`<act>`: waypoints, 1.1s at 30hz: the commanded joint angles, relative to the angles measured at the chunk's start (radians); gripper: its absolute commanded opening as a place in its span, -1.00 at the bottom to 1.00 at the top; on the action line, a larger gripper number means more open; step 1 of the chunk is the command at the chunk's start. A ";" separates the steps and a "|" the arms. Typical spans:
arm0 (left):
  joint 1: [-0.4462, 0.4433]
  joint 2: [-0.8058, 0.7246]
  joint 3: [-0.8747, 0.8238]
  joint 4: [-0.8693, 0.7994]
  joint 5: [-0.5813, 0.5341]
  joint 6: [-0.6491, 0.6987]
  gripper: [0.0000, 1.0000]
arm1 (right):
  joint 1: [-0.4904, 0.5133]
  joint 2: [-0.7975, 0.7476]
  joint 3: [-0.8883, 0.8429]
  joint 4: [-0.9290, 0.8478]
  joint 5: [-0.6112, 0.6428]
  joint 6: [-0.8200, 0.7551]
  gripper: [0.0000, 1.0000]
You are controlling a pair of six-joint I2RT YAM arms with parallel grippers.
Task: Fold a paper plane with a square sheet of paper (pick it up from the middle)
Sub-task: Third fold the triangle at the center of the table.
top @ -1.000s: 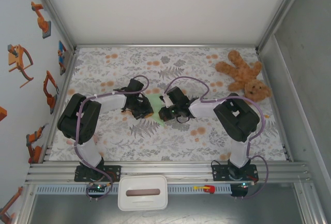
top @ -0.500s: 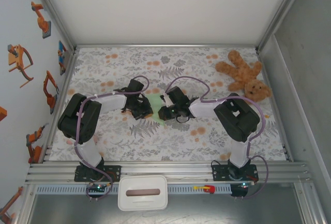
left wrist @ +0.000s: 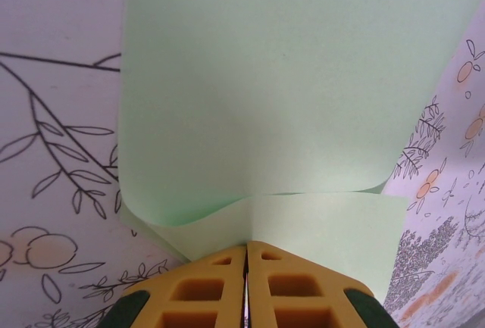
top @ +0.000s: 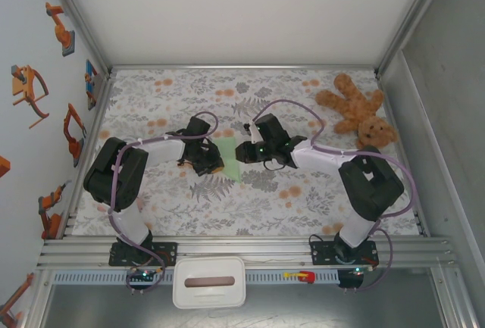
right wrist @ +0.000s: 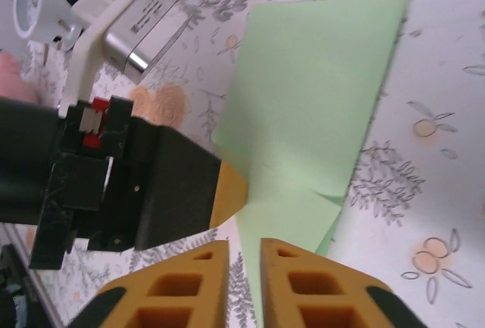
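Observation:
The pale mint-green sheet of paper (top: 229, 157) lies partly folded on the floral mat between the two arms. In the left wrist view the paper (left wrist: 288, 93) curls up from the mat, and my left gripper (left wrist: 247, 248) is shut on its near folded edge. In the right wrist view the paper (right wrist: 311, 131) narrows to a point that runs down into the small gap of my open right gripper (right wrist: 244, 246). The left gripper's yellow fingertip (right wrist: 229, 190) pinches the paper's left edge there. From above, the left gripper (top: 214, 163) and right gripper (top: 244, 152) face each other across the paper.
A brown teddy bear (top: 358, 110) lies at the back right of the mat. A white lidded container (top: 209, 282) sits at the near rail between the arm bases. Metal frame rails (top: 402, 154) and walls border the mat.
The right arm has lifted its gripper above the paper. The left gripper has stayed put, still pinching the paper.

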 commanded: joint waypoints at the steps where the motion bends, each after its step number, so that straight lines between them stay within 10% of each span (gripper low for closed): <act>1: -0.004 0.030 -0.046 -0.033 -0.095 -0.004 -0.80 | 0.028 0.027 -0.001 0.001 -0.075 0.019 -0.77; 33: -0.004 0.019 -0.051 -0.016 -0.080 -0.007 -0.80 | 0.083 0.247 0.114 -0.091 -0.122 -0.014 -0.93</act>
